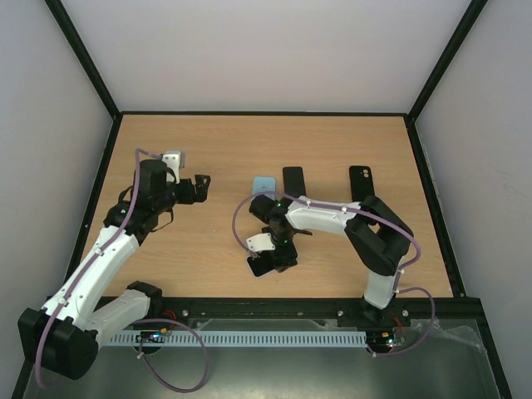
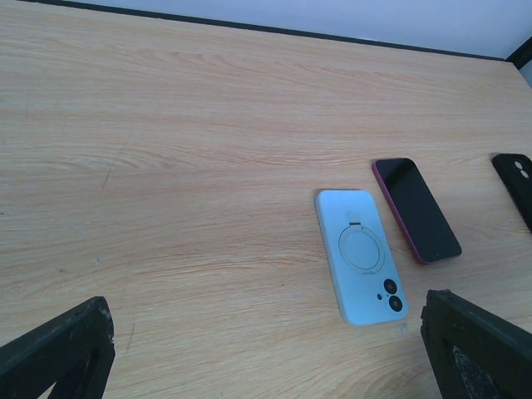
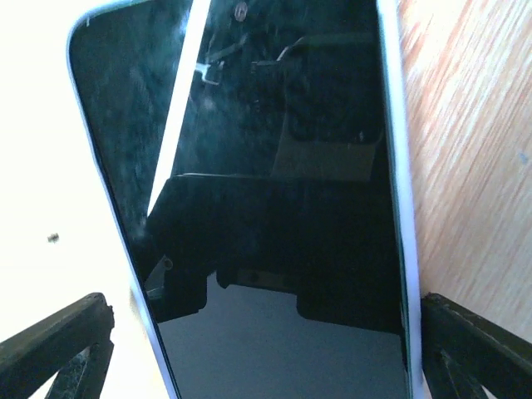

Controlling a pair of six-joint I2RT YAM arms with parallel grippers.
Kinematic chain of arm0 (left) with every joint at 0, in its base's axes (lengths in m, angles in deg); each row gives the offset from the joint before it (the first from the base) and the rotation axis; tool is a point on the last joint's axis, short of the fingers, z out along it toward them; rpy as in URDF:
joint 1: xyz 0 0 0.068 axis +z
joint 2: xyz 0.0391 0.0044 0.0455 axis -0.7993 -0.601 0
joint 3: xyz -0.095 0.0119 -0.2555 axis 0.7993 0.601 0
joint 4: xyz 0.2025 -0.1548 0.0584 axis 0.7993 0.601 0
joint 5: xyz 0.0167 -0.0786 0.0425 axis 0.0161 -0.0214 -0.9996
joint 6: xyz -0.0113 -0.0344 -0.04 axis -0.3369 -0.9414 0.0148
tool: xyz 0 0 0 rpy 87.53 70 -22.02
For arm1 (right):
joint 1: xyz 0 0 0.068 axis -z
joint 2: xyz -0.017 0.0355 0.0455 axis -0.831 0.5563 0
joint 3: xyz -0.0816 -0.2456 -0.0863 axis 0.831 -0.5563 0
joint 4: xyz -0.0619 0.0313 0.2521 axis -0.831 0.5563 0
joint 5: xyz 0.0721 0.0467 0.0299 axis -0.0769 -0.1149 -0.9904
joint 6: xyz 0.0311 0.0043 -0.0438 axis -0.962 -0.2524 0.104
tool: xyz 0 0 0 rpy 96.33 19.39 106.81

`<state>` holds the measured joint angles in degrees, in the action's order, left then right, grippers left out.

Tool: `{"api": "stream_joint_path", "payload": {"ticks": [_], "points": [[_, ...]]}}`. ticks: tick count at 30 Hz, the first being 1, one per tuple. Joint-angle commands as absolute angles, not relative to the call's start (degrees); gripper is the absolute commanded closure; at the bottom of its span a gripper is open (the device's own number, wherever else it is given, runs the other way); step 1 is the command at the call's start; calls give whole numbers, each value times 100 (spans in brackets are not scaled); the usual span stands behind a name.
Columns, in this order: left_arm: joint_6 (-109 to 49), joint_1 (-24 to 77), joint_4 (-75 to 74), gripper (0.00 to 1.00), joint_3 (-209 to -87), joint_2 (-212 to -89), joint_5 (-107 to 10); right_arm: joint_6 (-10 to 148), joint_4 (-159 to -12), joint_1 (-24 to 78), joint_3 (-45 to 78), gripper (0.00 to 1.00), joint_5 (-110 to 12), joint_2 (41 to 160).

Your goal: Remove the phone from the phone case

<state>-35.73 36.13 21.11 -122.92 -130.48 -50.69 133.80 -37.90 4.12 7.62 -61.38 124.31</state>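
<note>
**A:** Where's the phone relative to your right tool?

**B:** Pretty much dead ahead. Your right tool (image 3: 266,320) is spread wide, gripping nothing. The phone (image 3: 266,166), dark screen up with a pale rim, fills the gap between its fingers (image 3: 58,349). Bare worktop (image 3: 474,125) shows off its right side.

**A:** And your left tool?

**B:** The left tool (image 2: 266,332) is spread wide too, nothing in it. Ahead and to its right lies a light blue case (image 2: 362,258), back up, with a red-edged phone (image 2: 416,209) just beside it.
</note>
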Motion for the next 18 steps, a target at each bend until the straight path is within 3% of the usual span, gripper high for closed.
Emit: {"api": "stream_joint_path", "payload": {"ticks": [1,9,10,11,12,13,18], "points": [[-3592,3673,2070,0,-12251,-12951,-5082,12131,-4541,118,334,5,-6060,12222],[-3683,3697,2101,0,-12227,-12963,-5286,12042,-4723,41,42,38,-5905,12230],[-3766,3705,2128,0,-12225,-12985,-5431,11987,-4752,39,15,38,-5890,12171],[-3853,3718,2162,0,-12225,-13013,-5584,11951,-4759,43,-35,29,-5876,12091],[-3891,3721,2192,0,-12230,-13046,-5663,11954,-4727,40,-82,7,-5887,12006],[-3910,3722,2210,0,-12246,-13083,-5665,11990,-4688,43,-134,2,-5947,11930],[-3901,3757,2115,0,-12218,-13170,-5342,11591,-4895,-13,-369,2,-5709,11988]]}}
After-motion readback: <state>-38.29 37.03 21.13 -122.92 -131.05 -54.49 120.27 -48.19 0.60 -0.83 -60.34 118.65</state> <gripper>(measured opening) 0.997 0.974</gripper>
